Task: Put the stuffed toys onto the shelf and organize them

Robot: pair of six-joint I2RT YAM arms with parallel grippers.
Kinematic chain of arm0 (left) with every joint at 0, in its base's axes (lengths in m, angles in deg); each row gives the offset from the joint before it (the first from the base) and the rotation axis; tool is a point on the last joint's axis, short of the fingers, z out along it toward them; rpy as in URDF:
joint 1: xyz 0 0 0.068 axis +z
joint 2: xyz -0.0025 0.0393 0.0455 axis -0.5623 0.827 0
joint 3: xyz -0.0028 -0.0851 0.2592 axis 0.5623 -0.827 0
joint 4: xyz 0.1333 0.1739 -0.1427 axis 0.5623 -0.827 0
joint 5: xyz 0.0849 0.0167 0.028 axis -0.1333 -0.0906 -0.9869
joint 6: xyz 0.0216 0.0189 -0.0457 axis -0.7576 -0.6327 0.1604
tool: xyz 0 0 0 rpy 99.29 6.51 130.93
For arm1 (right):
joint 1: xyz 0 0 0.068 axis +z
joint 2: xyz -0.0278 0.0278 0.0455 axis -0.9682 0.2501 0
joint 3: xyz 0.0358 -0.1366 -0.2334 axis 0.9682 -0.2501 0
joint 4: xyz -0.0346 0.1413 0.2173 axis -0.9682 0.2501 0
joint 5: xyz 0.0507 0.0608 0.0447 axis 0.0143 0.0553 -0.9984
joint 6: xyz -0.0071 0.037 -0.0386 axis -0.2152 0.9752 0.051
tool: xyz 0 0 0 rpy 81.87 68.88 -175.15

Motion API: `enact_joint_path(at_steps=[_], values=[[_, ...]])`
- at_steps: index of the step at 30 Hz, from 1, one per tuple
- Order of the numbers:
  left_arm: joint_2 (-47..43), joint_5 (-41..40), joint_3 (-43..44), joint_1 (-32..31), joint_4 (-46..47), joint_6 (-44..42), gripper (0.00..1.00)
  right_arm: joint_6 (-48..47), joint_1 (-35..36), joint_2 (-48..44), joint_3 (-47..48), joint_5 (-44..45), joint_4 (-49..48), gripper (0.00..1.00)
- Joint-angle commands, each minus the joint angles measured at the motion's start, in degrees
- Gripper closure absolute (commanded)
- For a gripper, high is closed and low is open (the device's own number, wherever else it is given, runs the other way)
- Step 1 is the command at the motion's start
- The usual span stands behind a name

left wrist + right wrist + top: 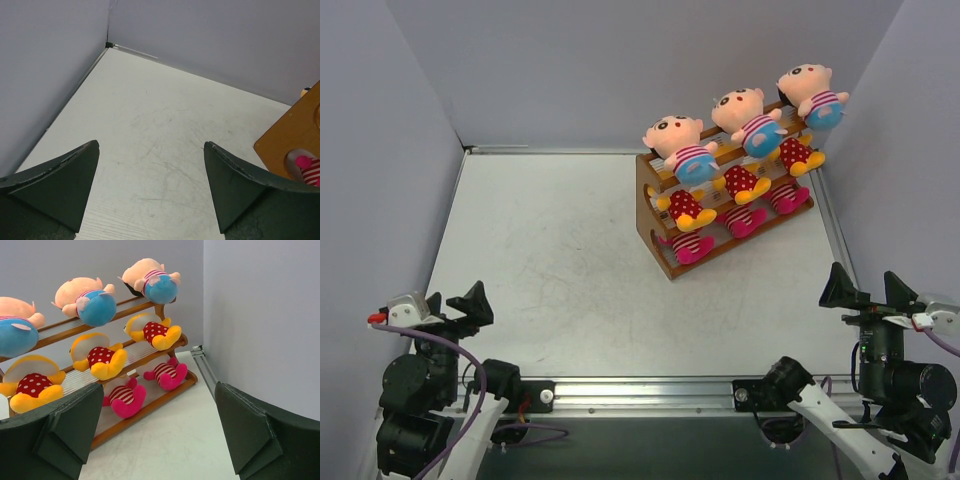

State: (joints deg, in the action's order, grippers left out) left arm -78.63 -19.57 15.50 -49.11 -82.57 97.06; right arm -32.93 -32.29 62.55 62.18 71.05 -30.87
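Observation:
The orange-brown wooden shelf (655, 205) stands at the far right of the table, also in the right wrist view (145, 412). Three peach-faced boy dolls (685, 148) sit on its top tier, three yellow red-dotted bears (745, 184) on the middle tier, three magenta-limbed striped dolls (692, 246) on the bottom tier. In the right wrist view boys (90, 302), bears (99, 357) and magenta dolls (123, 396) show. My left gripper (455, 305) is open and empty at the near left. My right gripper (868, 290) is open and empty at the near right.
Grey walls close the table (570, 280) on the left, back and right. A metal rail (640, 392) runs along the near edge. The shelf's end panel (295, 135) and a magenta foot (307, 167) show at the right of the left wrist view.

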Motion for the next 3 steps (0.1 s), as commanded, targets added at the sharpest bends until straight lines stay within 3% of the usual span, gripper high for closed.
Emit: enact_joint_path(at_steps=[1, 3], values=[[-4.6, -0.6, -0.1, 0.1, 2.3, -0.2, 0.06, -0.5, 0.4, -0.1, -0.5, 1.1, -2.6, 0.01], [-4.6, -0.5, -0.1, 0.2, 2.3, -0.2, 0.06, -0.8, 0.4, -0.1, -0.5, 0.6, -2.5, 0.00]])
